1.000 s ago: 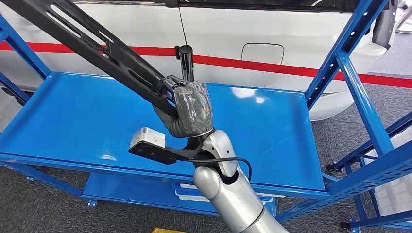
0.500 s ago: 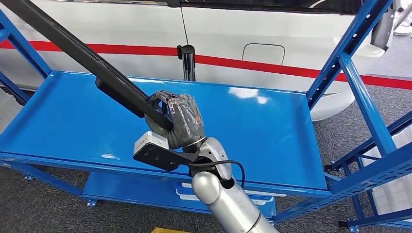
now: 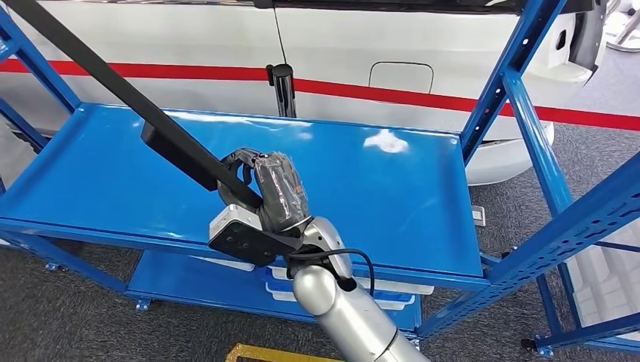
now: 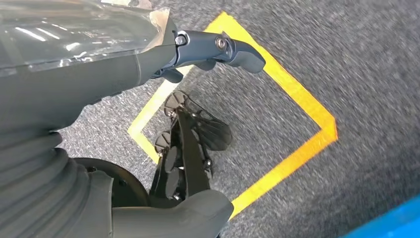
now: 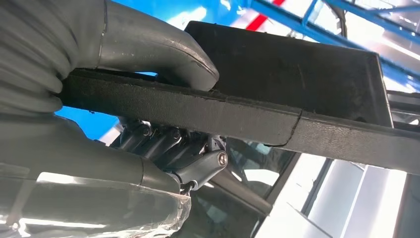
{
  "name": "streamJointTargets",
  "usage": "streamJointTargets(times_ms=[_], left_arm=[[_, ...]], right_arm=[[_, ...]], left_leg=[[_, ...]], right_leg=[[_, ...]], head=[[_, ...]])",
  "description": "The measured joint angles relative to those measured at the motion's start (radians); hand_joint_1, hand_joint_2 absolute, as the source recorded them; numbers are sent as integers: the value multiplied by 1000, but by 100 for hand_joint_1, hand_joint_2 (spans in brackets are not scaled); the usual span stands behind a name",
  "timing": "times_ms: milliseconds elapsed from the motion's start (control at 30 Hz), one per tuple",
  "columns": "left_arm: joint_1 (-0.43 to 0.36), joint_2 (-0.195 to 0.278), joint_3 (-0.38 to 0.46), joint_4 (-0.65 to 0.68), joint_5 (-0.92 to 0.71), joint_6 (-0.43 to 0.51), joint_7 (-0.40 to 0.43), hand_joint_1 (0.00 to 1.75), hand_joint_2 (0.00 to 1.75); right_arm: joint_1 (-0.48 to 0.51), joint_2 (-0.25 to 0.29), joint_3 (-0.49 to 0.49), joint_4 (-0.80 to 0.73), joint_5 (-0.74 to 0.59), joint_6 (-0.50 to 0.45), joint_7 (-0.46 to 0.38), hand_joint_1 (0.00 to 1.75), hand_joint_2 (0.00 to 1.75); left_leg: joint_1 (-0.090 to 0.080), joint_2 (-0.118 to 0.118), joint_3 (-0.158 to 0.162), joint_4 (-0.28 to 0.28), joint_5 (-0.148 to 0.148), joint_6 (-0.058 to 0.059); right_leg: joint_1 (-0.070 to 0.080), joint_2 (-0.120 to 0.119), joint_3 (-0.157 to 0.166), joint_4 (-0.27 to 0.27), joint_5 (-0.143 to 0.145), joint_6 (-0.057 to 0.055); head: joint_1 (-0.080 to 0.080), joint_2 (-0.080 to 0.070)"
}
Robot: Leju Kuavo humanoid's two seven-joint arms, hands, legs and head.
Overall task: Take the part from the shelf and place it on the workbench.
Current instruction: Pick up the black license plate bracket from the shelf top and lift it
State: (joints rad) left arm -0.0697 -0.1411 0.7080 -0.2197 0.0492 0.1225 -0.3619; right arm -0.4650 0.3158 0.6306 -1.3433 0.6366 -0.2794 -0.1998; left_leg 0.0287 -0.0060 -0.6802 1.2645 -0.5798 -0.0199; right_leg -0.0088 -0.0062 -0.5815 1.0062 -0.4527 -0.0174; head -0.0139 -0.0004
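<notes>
Black long part (image 3: 113,94) runs from the frame's upper left down to centre, above the blue shelf (image 3: 392,188); right hand (image 3: 275,192) has fingers wrapped around it. Left hand (image 4: 99,64) fingers: open.

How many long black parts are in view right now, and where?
1: the long black part is held in the right hand, slanting up over the blue shelf. Lower tiers are partly hidden, so more may exist.

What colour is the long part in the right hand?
Black part, clearest in the head view, gripped by the right hand.
</notes>
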Motion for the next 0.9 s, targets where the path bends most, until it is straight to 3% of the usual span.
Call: streamJointTargets(times_ms=[100, 167, 267, 333, 400, 433, 467, 500, 567, 633, 667, 733, 800, 833, 900], left_arm=[[-2, 0, 1, 0, 0, -6, 0, 0, 175], [-3, 0, 2, 0, -1, -8, -1, 0, 175], [-3, 0, 5, 0, -4, -9, -1, 0, 175], [-3, 0, 6, 0, -6, -10, -1, 0, 175], [-4, 1, 6, 0, -7, -11, -1, 0, 175], [-4, 1, 7, 0, -7, -11, -1, 0, 175], [-4, 2, 7, 0, -7, -11, 0, 0, 175], [-3, 2, 7, 0, -7, -11, 0, 0, 175], [-3, 2, 8, 0, -7, -12, 0, 0, 175], [-3, 1, 8, 0, -7, -13, 0, 0, 175], [-3, 1, 8, 0, -7, -14, 0, 0, 175], [-3, 1, 12, 0, -6, -15, 0, 0, 175], [-2, 1, 19, 0, -2, -15, -1, 0, 175], [-1, 1, 22, 0, 1, -14, -1, 0, 175], [-1, 1, 25, 0, 6, -14, -2, 0, 175]], right_arm=[[-4, 1, 0, 8, -11, -4, -5, 175, 175], [-9, 2, 1, 11, -15, -6, -9, 175, 175], [-12, 1, 2, 16, -22, -10, -15, 175, 175], [-12, -3, 2, 21, -27, -14, -17, 175, 175], [-12, -8, 3, 26, -30, -18, -19, 175, 175], [-11, -11, 3, 29, -31, -20, -19, 175, 175], [-11, -14, 4, 32, -32, -21, -19, 175, 175], [-10, -16, 4, 35, -32, -22, -20, 175, 175], [-10, -18, 4, 39, -33, -23, -20, 175, 175], [-11, -17, 5, 40, -33, -23, -20, 175, 175], [-12, -16, 6, 40, -34, -23, -21, 175, 175], [-13, -14, 7, 41, -35, -24, -22, 175, 175], [-16, -11, 9, 44, -40, -24, -25, 175, 175], [-17, -8, 11, 45, -43, -24, -27, 175, 175], [-21, -1, 17, 48, -50, -23, -32, 175, 175]], left_leg=[[0, 2, 138, -192, 58, 6], [-7, 0, 181, -263, 62, 15], [-15, 2, 172, -272, 81, 36], [-16, 7, 155, -279, 103, 56], [-19, 8, 130, -279, 121, 68], [-21, 8, 117, -278, 131, 70], [-23, 8, 103, -278, 140, 71], [-24, 8, 91, -277, 150, 70], [-26, 7, 70, -276, 166, 66], [-28, 6, 56, -273, 181, 57], [-29, 6, 51, -272, 188, 51], [-28, 7, 47, -273, 203, 39], [-23, 4, 36, -259, 187, 27], [-20, 2, 25, -230, 152, 21], [-14, 2, -7, -120, 51, 9]], right_leg=[[4, -2, -14, 2, 14, 12], [6, -3, -18, 3, 24, 26], [4, -4, -27, 7, 28, 43], [5, -2, -53, 59, -21, 38], [4, 0, -94, 181, -103, 26], [3, 0, -108, 242, -131, 26], [3, 1, -110, 280, -141, 30], [3, 1, -95, 283, -133, 37], [4, 1, -15, 182, -91, 49], [8, 2, 83, 36, -76, 45], [10, 3, 109, -9, -78, 40], [13, 3, 113, -35, -77, 29], [6, 1, 102, -37, -61, 13], [1, -1, 94, -39, -51, 2], [2, -3, 75, -39, -31, -11]], head=[[0, 0], [1, 0], [1, 0], [4, 0], [8, 0], [8, 0], [8, 0], [8, 0], [9, 0], [8, 0], [8, 0], [7, 0], [7, 0], [4, 0], [-1, 0]])
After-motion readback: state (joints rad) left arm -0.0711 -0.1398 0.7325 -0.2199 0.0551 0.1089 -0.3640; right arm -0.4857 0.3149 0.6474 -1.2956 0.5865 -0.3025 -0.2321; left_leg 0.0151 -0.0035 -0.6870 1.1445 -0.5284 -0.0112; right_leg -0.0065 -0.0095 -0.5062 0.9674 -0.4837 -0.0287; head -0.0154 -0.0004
